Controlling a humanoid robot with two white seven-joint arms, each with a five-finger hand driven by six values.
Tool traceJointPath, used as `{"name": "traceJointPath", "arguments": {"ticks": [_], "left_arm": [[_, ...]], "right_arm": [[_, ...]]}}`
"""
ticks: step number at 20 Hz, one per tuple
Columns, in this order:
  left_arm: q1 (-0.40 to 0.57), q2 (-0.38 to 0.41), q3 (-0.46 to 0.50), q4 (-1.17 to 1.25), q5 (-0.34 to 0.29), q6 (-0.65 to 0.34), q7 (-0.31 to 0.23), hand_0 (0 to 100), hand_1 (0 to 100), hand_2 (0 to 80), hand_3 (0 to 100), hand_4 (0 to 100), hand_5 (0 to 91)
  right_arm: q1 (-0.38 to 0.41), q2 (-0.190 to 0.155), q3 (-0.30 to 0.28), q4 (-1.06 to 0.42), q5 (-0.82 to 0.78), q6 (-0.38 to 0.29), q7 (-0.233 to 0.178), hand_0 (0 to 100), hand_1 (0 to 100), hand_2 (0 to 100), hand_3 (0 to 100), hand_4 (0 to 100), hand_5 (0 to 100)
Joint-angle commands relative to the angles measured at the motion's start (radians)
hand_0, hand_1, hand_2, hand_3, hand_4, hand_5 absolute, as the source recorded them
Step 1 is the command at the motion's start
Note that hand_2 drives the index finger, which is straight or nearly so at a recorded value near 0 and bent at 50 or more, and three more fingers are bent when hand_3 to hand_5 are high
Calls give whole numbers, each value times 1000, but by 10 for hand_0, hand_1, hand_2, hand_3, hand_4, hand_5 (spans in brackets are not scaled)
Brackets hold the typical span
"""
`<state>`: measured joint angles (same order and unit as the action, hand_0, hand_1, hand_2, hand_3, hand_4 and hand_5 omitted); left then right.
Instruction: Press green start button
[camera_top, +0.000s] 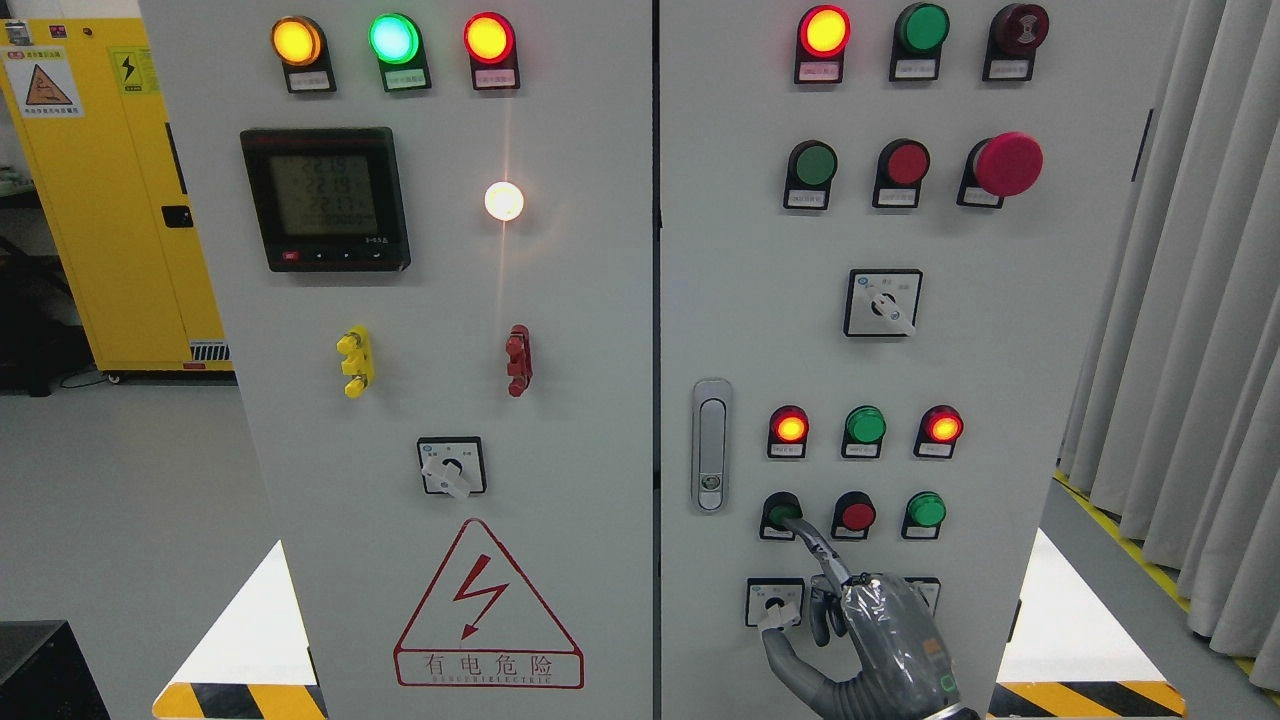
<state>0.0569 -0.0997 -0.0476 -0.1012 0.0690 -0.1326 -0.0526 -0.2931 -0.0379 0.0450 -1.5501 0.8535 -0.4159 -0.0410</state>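
Observation:
The green start button (776, 507) is the left one in the lower row of three on the right cabinet door (1000, 350). My right hand (872, 625) rises from the bottom edge, wrapped in grey and clear film. Its index finger (812, 545) is stretched out up-left, and the tip rests on the green button's face, covering part of it. The other fingers are curled in and the thumb hangs below, holding nothing. The left arm does not show.
A red button (857, 516) and another green button (926, 510) sit right of the pressed one. A rotary switch (775, 603) lies just below the finger, and a door handle (710, 445) to the left. Lit indicator lamps (789, 427) are above. Curtains (1190, 300) hang at right.

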Motion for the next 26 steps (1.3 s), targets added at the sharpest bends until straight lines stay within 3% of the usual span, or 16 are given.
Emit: {"name": "traceJointPath", "arguments": {"ticks": [1, 7, 13, 17, 22, 23, 24, 26], "left_arm": [[0, 0, 0, 0, 0, -1, 0, 120, 556, 0, 0, 0, 0], [0, 0, 0, 0, 0, -1, 0, 120, 556, 0, 0, 0, 0], [0, 0, 0, 0, 0, -1, 0, 120, 556, 0, 0, 0, 0], [0, 0, 0, 0, 0, -1, 0, 120, 556, 0, 0, 0, 0], [0, 0, 0, 0, 0, -1, 0, 120, 556, 0, 0, 0, 0], [0, 0, 0, 0, 0, -1, 0, 120, 556, 0, 0, 0, 0], [0, 0, 0, 0, 0, -1, 0, 120, 556, 0, 0, 0, 0], [0, 0, 0, 0, 0, -1, 0, 120, 556, 0, 0, 0, 0]], "right_arm": [[-1, 0, 3, 2, -1, -1, 1, 454, 756, 0, 927, 991, 1000], [17, 4, -5, -70, -4, -11, -22, 452, 754, 0, 927, 991, 1000], [61, 9, 27, -150, -102, -14, -28, 475, 723, 0, 927, 987, 1000], [87, 10, 36, -163, -132, -81, -42, 472, 697, 22, 920, 992, 997], [158, 13, 44, -168, -264, -86, -66, 405, 660, 48, 905, 929, 915], [169, 15, 44, -168, -324, -86, -65, 384, 652, 52, 739, 786, 789], [181, 15, 50, -170, -383, -86, -63, 379, 650, 52, 695, 751, 747], [209, 13, 73, -179, -488, -84, -57, 367, 642, 40, 384, 447, 439]]}}
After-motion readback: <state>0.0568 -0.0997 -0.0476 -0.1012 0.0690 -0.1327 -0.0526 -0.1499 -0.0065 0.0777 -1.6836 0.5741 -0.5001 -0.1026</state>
